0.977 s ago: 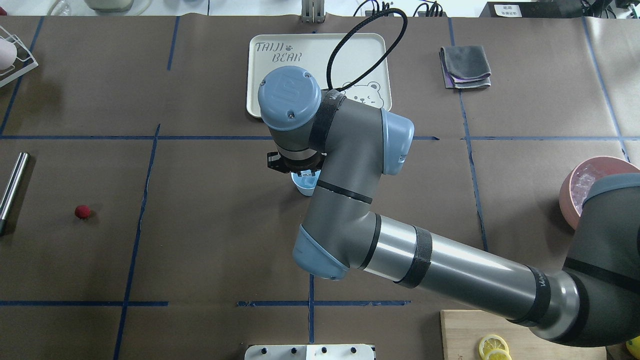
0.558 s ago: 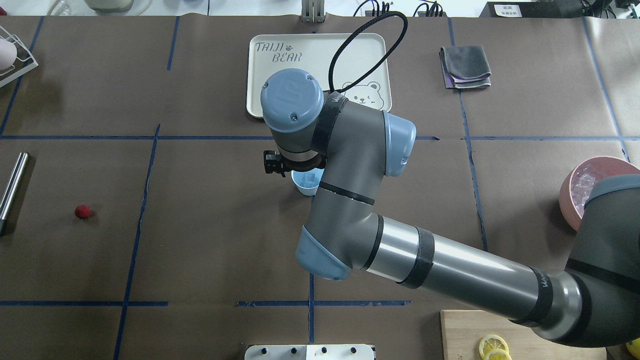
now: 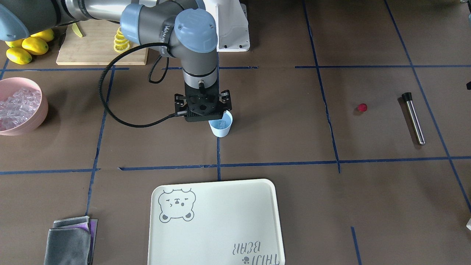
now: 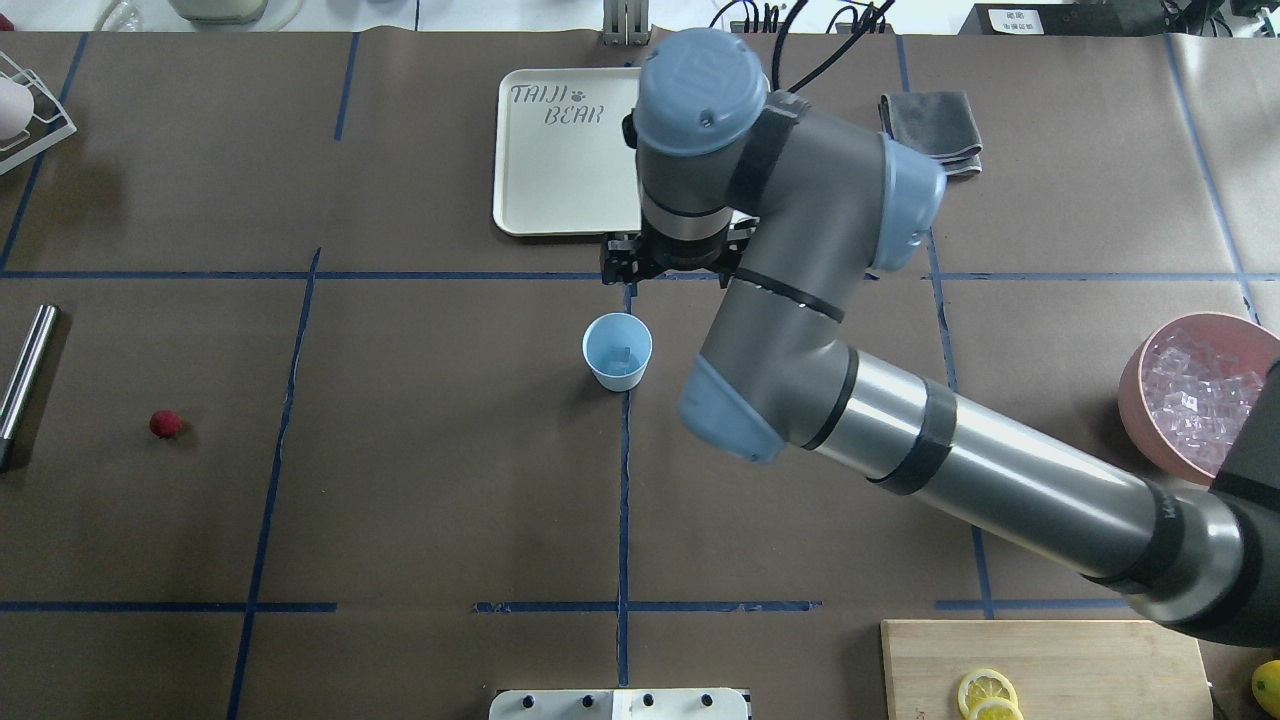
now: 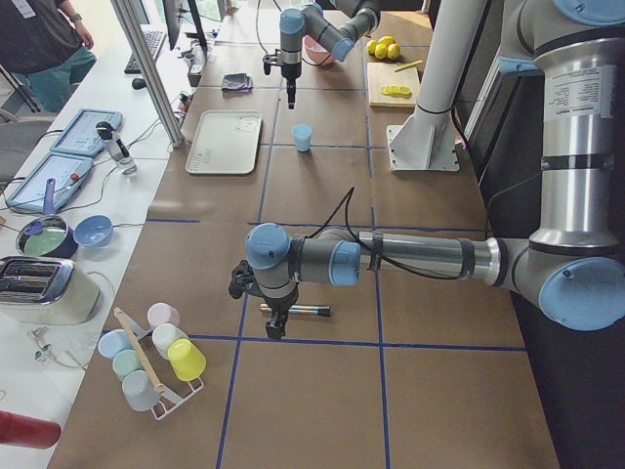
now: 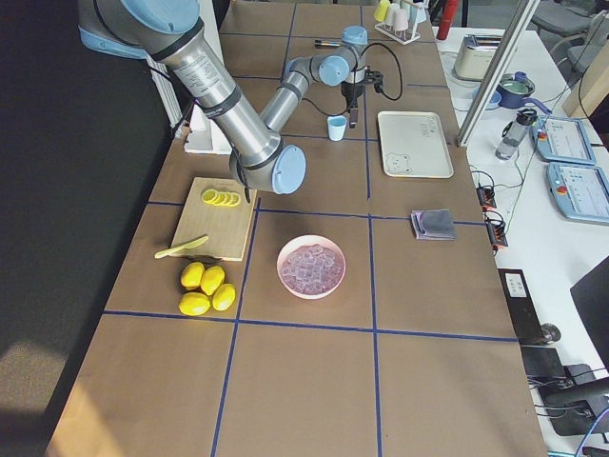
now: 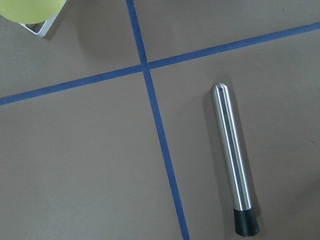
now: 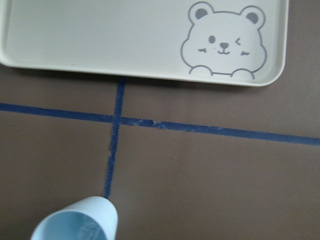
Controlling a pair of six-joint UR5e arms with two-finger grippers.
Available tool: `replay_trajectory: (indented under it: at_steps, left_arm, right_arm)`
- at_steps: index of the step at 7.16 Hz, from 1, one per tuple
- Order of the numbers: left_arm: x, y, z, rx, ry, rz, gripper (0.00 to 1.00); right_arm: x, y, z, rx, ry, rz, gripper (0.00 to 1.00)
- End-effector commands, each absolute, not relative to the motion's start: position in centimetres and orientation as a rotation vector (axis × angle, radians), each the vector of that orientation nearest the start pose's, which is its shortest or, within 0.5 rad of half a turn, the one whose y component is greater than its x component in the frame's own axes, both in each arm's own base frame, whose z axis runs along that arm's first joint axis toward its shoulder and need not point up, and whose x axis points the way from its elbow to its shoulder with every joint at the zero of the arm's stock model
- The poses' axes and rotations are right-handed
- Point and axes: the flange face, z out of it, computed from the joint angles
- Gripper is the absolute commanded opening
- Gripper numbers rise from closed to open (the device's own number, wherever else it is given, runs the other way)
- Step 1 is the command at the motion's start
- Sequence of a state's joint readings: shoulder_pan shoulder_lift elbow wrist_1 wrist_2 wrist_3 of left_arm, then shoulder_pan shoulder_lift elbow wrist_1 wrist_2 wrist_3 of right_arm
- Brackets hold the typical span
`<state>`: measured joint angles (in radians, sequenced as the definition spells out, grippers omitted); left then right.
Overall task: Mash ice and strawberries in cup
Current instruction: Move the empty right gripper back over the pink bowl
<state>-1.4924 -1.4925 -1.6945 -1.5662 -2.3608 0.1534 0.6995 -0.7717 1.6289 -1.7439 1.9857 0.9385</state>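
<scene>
From across the table, the right gripper hangs from its arm, and its black body overlaps the rim of the light-blue cup. The cup stands upright near the table's middle, on brown paper crossed by blue tape lines. One clear ice cube lies inside it. The mount hides the pincer's fingers, so I cannot tell whether they are apart or together. The strawberry lies alone, well apart from the cup and near a metal rod with a black end. At the opposite side sits a pink bowl heaped with ice.

From overhead, the right gripper is beyond the cup and apart from it, at the near edge of a cream bear tray. A folded grey cloth lies near the tray.

From the left end of the table, the left gripper points down high above the table. I cannot tell how its fingers stand.

From the right end, four lemons lie beside a wooden board carrying lemon slices.

The left wrist camera shows the rod lying flat beside a crossing of tape lines.

The right wrist camera shows the cup's rim at the bottom edge and the tray's winking bear above.
</scene>
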Motion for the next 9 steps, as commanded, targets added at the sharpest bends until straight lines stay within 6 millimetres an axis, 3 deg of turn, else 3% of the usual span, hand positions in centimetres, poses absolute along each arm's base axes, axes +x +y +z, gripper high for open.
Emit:
replay_trajectory:
  at_steps: [1, 2, 4, 6, 7, 9]
  left_arm:
    - [-2.6, -46.3, 63.5, 0.066, 0.79, 0.235, 1.0]
    - [-2.6, -46.3, 63.5, 0.068, 0.79, 0.235, 1.0]
    - [-2.6, -46.3, 63.5, 0.069, 0.79, 0.236, 1.0]
    - [-2.6, -46.2, 63.5, 0.066, 0.79, 0.235, 1.0]
    - [-2.7, -46.2, 63.5, 0.068, 0.79, 0.235, 1.0]
    - [-2.7, -46.0, 63.6, 0.066, 0.79, 0.234, 1.0]
  right_arm:
    - [-38.8, -52.7, 22.3, 0.124, -0.792, -0.139, 0.98]
    - [-35.9, -52.5, 23.9, 0.151, -0.783, -0.161, 0.98]
    - [-30.1, -51.4, 29.2, 0.177, -0.753, -0.242, 0.98]
    - [-21.7, -50.1, 37.2, 0.163, -0.731, -0.358, 0.98]
    - [-18.8, -49.0, 39.2, 0.166, -0.723, -0.372, 0.98]
    - [-13.7, -44.5, 46.8, 0.215, -0.764, -0.391, 0.98]
